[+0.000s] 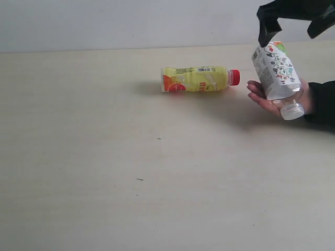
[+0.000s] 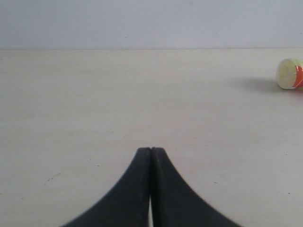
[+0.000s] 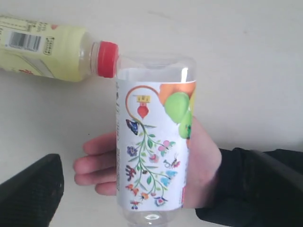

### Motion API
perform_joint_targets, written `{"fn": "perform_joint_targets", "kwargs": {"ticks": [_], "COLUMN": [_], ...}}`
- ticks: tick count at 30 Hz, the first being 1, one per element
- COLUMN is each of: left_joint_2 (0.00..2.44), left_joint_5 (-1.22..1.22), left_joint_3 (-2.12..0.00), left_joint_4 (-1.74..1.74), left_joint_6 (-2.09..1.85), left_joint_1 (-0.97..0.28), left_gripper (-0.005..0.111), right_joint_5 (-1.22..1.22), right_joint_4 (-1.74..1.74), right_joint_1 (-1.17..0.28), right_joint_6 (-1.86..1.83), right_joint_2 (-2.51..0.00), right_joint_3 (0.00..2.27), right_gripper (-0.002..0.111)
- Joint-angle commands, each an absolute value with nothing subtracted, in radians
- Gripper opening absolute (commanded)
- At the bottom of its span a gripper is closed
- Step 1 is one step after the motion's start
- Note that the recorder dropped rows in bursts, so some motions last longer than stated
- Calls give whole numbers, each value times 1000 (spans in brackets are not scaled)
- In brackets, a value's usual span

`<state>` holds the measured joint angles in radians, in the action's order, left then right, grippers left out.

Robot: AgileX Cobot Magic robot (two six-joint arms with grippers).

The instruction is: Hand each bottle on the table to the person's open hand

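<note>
A clear bottle with a white pictured label (image 1: 276,70) (image 3: 151,146) lies tilted, cap down, in the person's open hand (image 1: 261,97) (image 3: 97,165). Just above its base hangs my right gripper (image 1: 294,27) (image 3: 154,201), open, with its black fingers (image 3: 31,194) wide on either side and clear of the label. A yellow-labelled bottle with a red cap (image 1: 196,78) (image 3: 47,47) lies on its side on the table (image 1: 104,157), left of the hand; its base end (image 2: 289,74) shows in the left wrist view. My left gripper (image 2: 151,149) is shut and empty, well above bare table.
The person's black sleeve (image 1: 322,102) (image 3: 255,184) comes in from the right edge. A pale wall (image 1: 131,23) runs behind the table's far edge. A few tiny dark specks (image 1: 159,138) mark the tabletop.
</note>
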<state>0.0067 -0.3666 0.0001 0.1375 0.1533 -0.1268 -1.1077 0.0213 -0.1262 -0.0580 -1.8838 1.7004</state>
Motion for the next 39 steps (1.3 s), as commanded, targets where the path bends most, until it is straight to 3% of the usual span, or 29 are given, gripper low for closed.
{"fn": "perform_joint_targets", "kwargs": {"ticks": [1,13,39], "left_joint_2": [0,0,0], "left_joint_5": [-360,-360,-360], "left_joint_3": [0,0,0], "left_joint_4": [136,136,136], "left_joint_6": [158,158,158], "left_joint_1": [-133,-133,-133], "left_gripper": [0,0,0], "right_joint_5": [-1154,-1188,-1221], "right_joint_4": [24,-92,-251], "right_joint_1": [-127,-127,-127], "right_joint_6": [-124,-141,-268], "right_joint_2": [-1769,-1577,-1568], "right_joint_3": [1706,1699,1699], "right_gripper": [97,97,97]}}
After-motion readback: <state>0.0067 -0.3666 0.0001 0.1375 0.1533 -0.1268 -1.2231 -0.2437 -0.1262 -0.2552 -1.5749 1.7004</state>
